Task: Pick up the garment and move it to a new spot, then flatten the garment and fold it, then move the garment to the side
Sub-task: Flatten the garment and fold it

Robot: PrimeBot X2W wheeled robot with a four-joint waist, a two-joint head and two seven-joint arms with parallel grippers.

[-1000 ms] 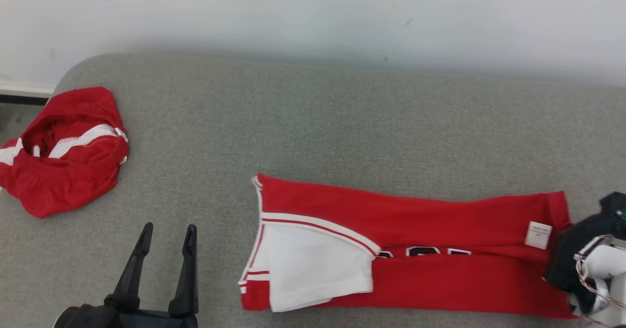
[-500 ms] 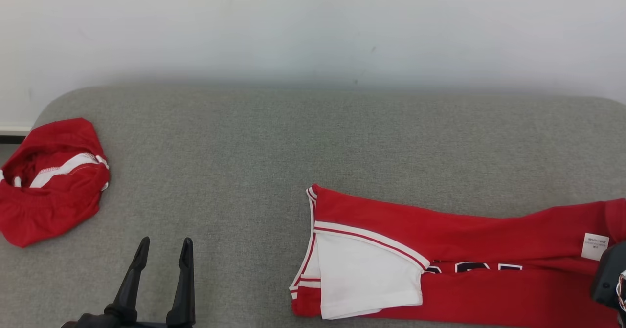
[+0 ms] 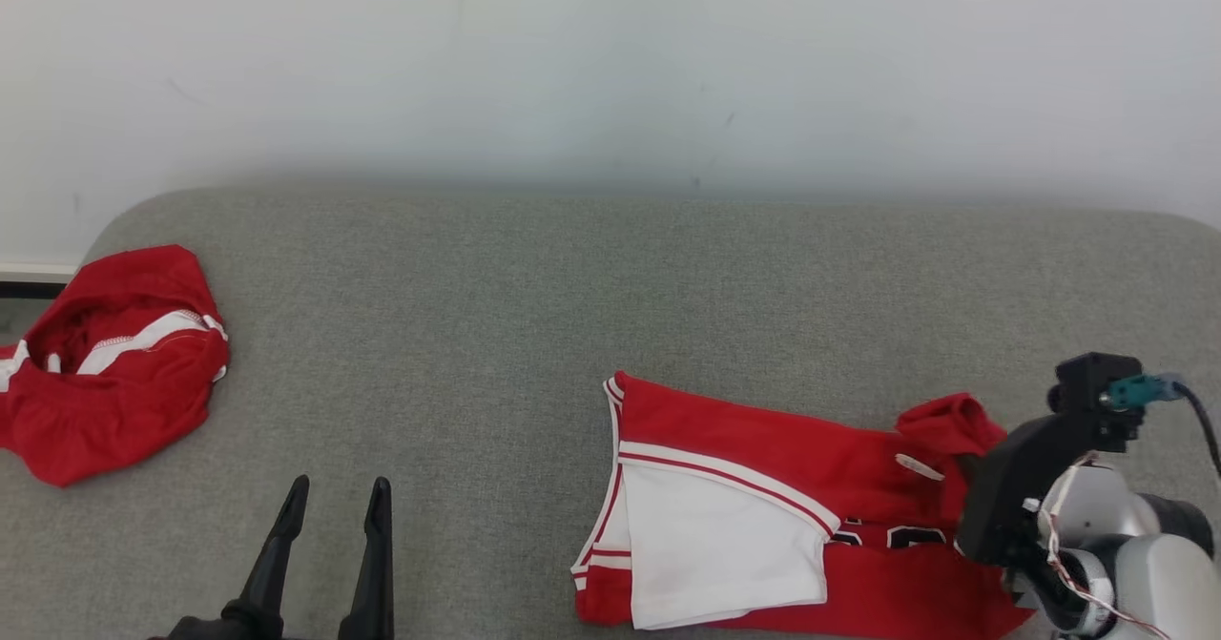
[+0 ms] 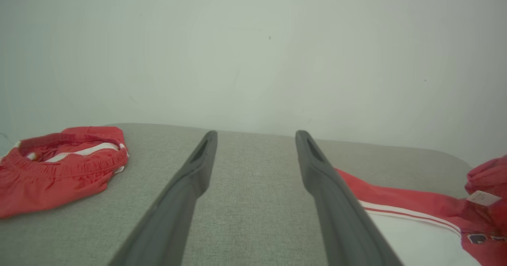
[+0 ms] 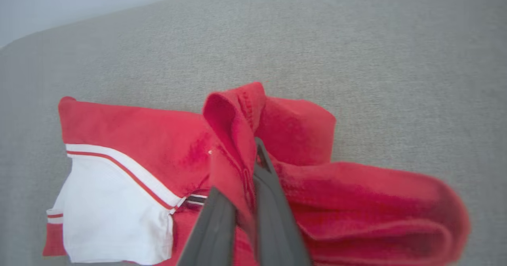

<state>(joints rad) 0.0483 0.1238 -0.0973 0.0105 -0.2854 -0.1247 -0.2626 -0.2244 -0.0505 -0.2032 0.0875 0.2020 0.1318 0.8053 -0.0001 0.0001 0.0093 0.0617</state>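
Garment: we see the red jersey (image 3: pixel 744 430), with its white panel and striped trim, lying on the right near part of the grey bench (image 3: pixel 477 287). Its left part lies flat and its right end is lifted and bunched.
Right gripper (image 5: pixel 247 167): the fingers are pressed together, pinching a raised fold at the garment's right end. Red cloth drapes over the left finger's tip only.
Left gripper (image 3: pixel 336 497): the fingers are spread and hold nothing. We see it over bare bench, well apart from the garment and to its left.
Count: we count two grippers, one garment in the grip, one other heap of red and white cloth (image 3: pixel 114 373) at the bench's left end, and one small white label (image 3: pixel 918 466) on the garment near the raised fold.
Hidden: in the head view the right wrist covers its own fingers and the garment's right end. The garment's near edge is cut off at the bottom of that view. We cannot read the dark lettering, as folds cover most of it. The heap runs off the left edge.
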